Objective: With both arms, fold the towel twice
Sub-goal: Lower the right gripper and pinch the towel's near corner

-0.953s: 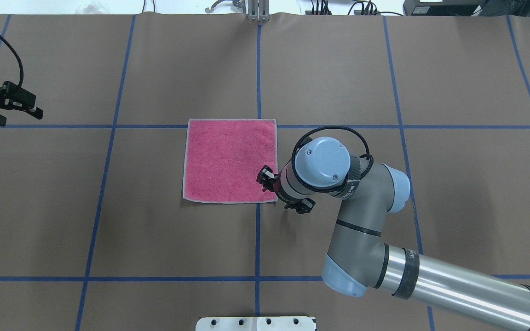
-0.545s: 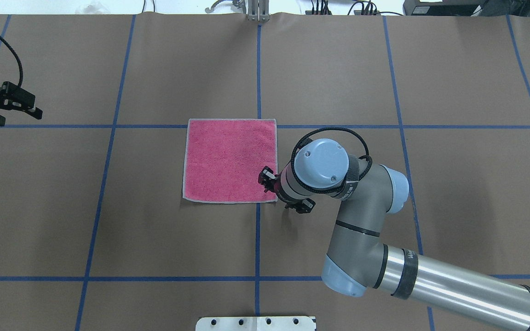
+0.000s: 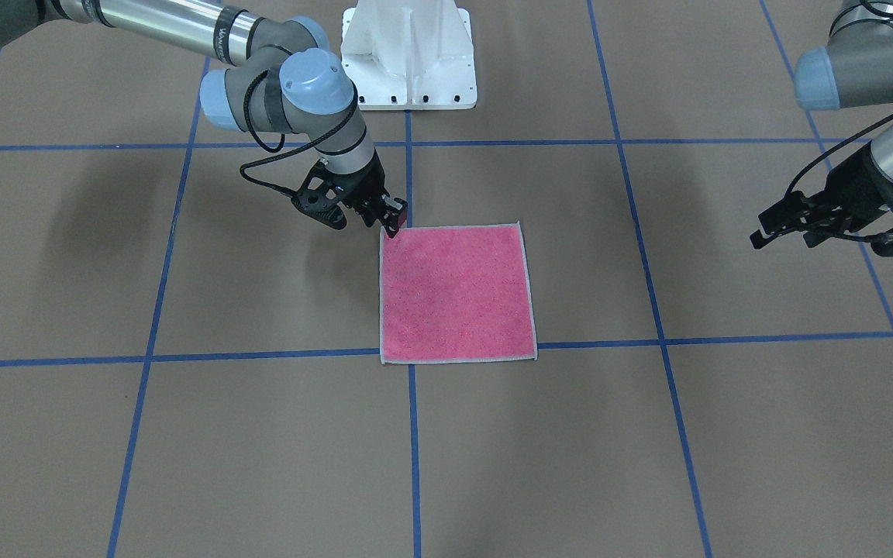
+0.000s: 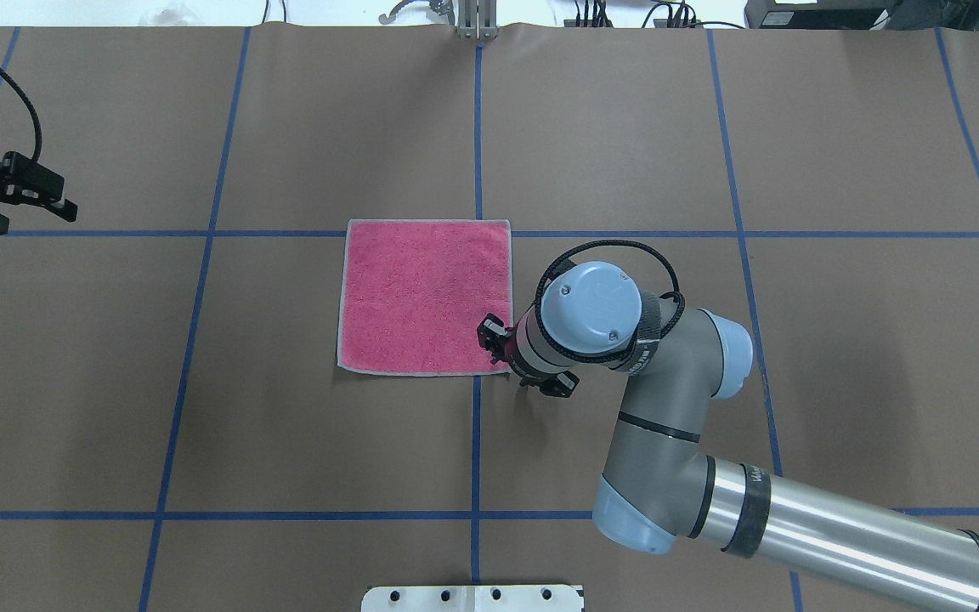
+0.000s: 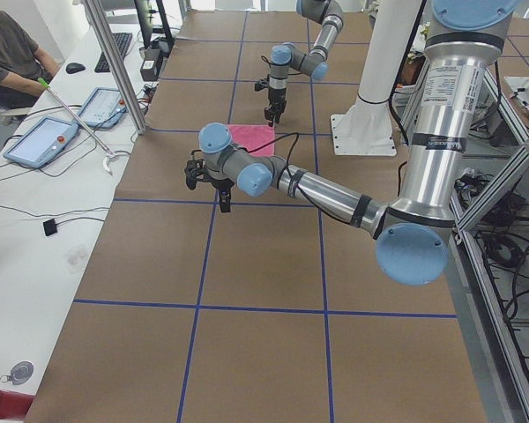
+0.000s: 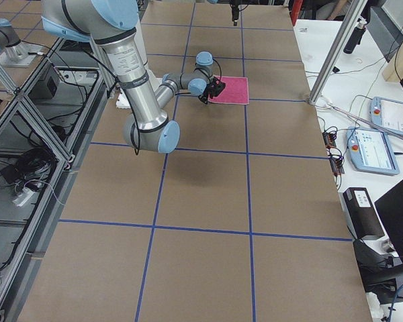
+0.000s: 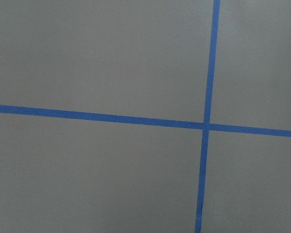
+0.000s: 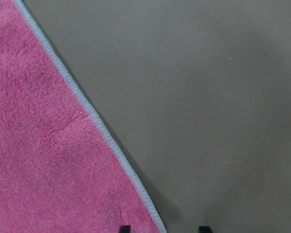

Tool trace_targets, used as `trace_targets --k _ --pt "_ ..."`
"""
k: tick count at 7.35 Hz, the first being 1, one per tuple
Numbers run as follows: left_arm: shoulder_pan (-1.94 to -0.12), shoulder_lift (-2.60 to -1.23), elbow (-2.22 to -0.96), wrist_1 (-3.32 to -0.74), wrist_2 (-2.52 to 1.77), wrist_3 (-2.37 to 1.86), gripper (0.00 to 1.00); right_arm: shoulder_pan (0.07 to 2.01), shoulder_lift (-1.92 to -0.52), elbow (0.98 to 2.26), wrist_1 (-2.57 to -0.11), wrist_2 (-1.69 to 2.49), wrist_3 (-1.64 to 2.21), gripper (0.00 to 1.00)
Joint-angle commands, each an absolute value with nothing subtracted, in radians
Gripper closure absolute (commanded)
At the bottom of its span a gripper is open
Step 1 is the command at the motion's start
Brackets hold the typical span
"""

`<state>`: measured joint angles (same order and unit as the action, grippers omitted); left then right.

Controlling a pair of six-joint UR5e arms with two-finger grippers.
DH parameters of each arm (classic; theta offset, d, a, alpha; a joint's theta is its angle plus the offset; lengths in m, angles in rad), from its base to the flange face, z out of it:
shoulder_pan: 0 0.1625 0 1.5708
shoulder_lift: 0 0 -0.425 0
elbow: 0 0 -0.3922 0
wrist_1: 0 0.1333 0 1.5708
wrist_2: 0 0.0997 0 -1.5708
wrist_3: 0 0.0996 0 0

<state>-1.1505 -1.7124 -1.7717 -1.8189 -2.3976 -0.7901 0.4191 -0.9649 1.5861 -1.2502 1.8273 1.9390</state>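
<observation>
Overhead exterior shows me the towel lying flat and pink face up on the table. It spreads away from my right gripper, which hangs over the cloth's nearest corner. That claw stands open. In the right wrist view the two fingertips poke in at the bottom edge, and the pale hem runs down and out of view about midway between them.

My left gripper is also spread open. It is well apart from the towel, with only bare brown cover and blue tape beneath it.

The hem midway between the tips worries me. If I close like this, I judge the claw may catch only the stitched hem, which could slip out on the lift. It could also pinch the brown cover along with the terry. With just one corner held and the other claw so far off, the cloth would likely drag and skew, giving a crooked first fold.
</observation>
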Motion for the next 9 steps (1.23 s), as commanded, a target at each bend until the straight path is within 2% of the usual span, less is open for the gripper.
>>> trace_targets --k 1,2,3,7,9 --pt "-1.150 -1.710 -1.772 -1.818 -2.398 -0.790 0.00 0.416 -0.965 1.586 -1.250 1.821 1.939 0.72" --pt "-1.150 -1.710 -1.772 -1.818 -2.398 -0.790 0.00 0.416 -0.965 1.588 -1.250 1.821 1.939 0.97" --pt "-1.150 -1.710 -1.772 -1.818 -2.398 -0.790 0.00 0.416 -0.965 1.589 -1.250 1.821 1.937 1.00" --pt "-1.140 -1.726 -1.770 -1.818 -2.388 -0.839 0.00 0.442 -0.977 1.598 -1.250 1.824 1.922 1.00" --pt "-1.106 -1.778 -1.767 -1.818 -2.388 -0.932 0.00 0.468 -1.000 1.630 -1.252 1.842 1.914 1.00"
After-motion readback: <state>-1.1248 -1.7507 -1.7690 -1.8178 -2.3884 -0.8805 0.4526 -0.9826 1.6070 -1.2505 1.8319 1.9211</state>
